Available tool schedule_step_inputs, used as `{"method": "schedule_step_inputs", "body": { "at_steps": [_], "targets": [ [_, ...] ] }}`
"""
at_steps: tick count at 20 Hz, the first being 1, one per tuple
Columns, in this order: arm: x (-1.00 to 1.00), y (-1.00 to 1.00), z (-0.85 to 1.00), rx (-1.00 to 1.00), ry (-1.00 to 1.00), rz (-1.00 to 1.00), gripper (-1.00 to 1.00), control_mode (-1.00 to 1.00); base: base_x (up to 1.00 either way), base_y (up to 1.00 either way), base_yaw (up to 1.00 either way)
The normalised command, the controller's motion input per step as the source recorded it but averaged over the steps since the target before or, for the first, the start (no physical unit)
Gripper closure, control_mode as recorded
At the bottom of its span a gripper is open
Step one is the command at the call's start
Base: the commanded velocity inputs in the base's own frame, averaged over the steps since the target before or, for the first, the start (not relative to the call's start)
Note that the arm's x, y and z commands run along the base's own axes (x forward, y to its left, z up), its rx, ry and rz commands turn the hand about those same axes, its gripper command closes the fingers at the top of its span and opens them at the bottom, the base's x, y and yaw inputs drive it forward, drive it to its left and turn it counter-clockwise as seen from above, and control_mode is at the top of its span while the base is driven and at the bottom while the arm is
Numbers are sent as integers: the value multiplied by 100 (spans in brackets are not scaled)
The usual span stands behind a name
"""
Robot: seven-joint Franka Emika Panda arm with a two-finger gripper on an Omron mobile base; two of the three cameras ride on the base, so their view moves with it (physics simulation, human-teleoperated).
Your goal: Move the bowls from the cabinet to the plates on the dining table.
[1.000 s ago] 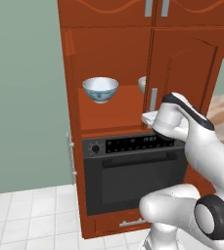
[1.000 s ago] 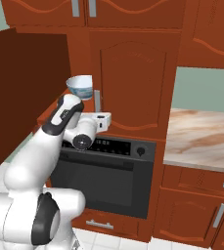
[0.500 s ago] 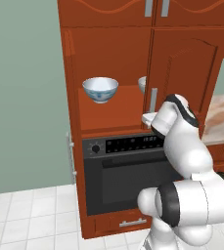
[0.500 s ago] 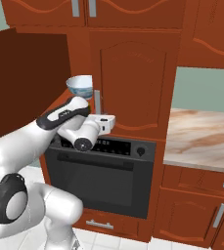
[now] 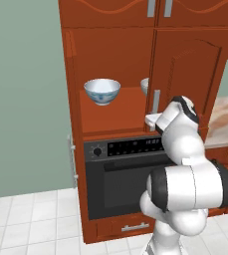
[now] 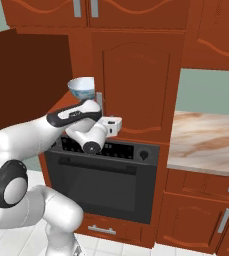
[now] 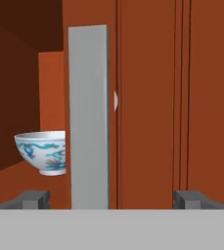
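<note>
Left base view: the cabinet (image 5: 110, 64) has its left door swung open and its right door closed. The patterned bowl (image 5: 102, 91) sits on the shelf inside, and the rim of the second bowl (image 5: 145, 85) peeks out past the closed door's edge. The arm's hand is up by the silver handle (image 5: 156, 103). A corner of the marble counter (image 5: 227, 119) shows at right. Neither bowl has been lifted, so I judge the whole task remains: both bowls to the plates.

Right base view: the patterned bowl (image 6: 82, 88) is on the shelf above the oven (image 6: 103, 180); the hand hovers just in front of the closed door, below the bowl. The counter (image 6: 208, 142) stretches to the right, bare where it shows.

Hand view: the gripper (image 7: 112, 199) is spread wide, fingertips (image 7: 33, 197) well apart with the handle (image 7: 88, 117) standing between them. It pinches nothing; whether it touches the handle I cannot tell. The bowl (image 7: 41, 152) sits beyond, partly hidden behind the handle
</note>
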Motion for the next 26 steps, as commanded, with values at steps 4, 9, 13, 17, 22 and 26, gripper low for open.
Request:
{"method": "schedule_step_inputs", "body": {
  "at_steps": [4,9,13,17,22,26],
  "targets": [
    [2,0,0,0,0,0,-100,-100,0,0,0],
    [28,0,-2,0,0,0,-100,-100,0,0,0],
    [45,0,-6,0,0,0,-100,-100,0,0,0],
    [45,2,-8,0,0,0,-100,-100,0,0,0],
    [48,10,-13,0,0,0,-100,-100,0,0,0],
    [22,27,-16,-2,0,0,-100,-100,0,0,0]
  ]
}}
